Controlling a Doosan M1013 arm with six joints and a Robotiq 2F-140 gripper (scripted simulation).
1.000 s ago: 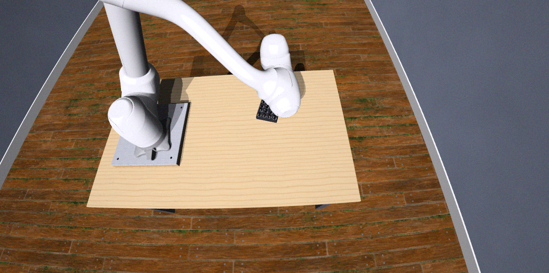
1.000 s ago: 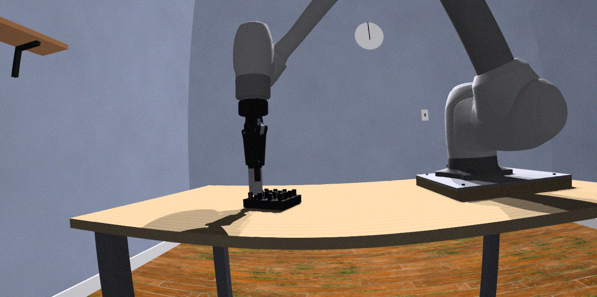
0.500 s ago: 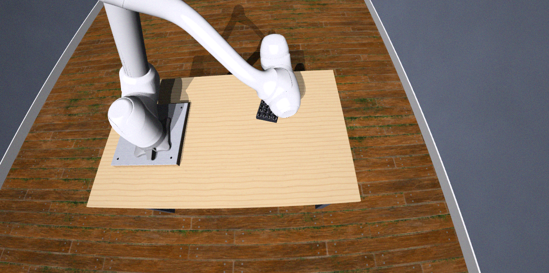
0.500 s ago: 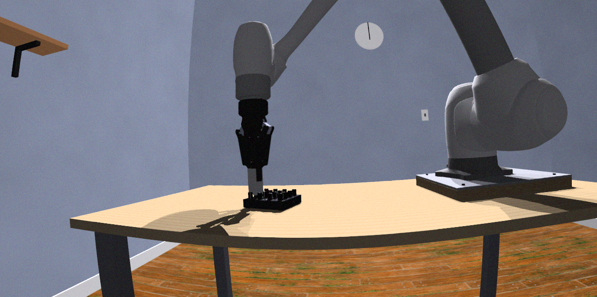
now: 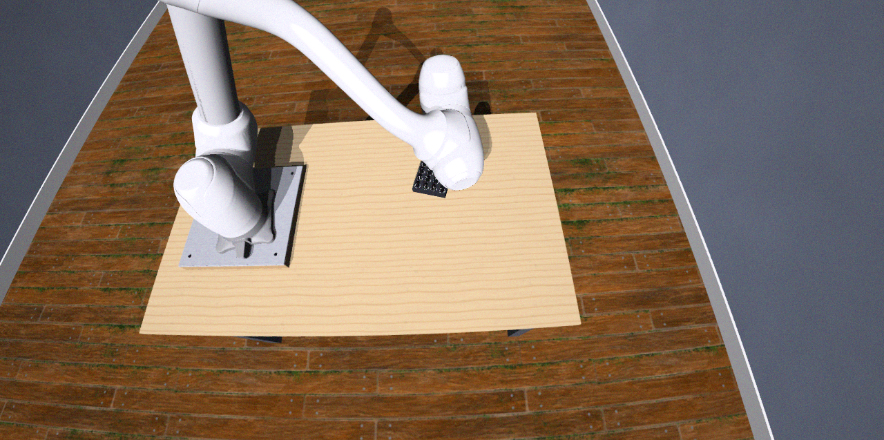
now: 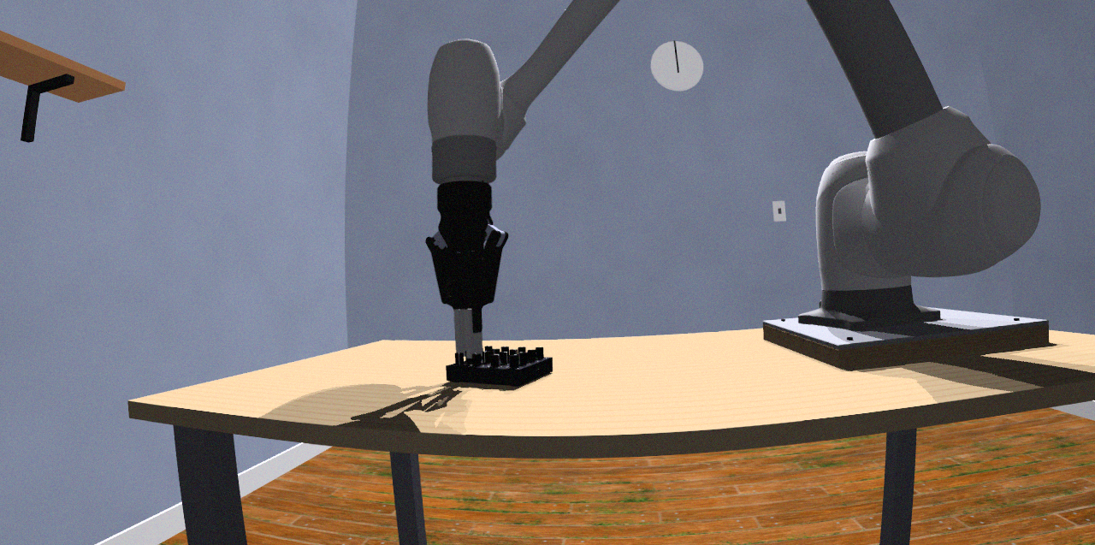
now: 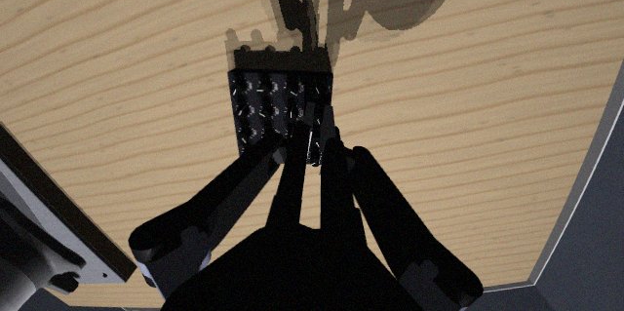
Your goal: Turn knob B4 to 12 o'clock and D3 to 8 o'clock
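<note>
end effector (image 7: 313, 128) clamped on a knob (image 7: 312, 142) of the knob box (image 7: 280, 101)

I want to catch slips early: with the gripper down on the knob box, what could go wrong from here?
1. The gripper is shut on a knob near the edge of the small knob box. Twisting may drag or tip the box on the table.
2. Neighbouring knobs stand close to the fingers, so one could get nudged off its mark.
3. No printed names show here, so it could be the wrong knob.
</note>
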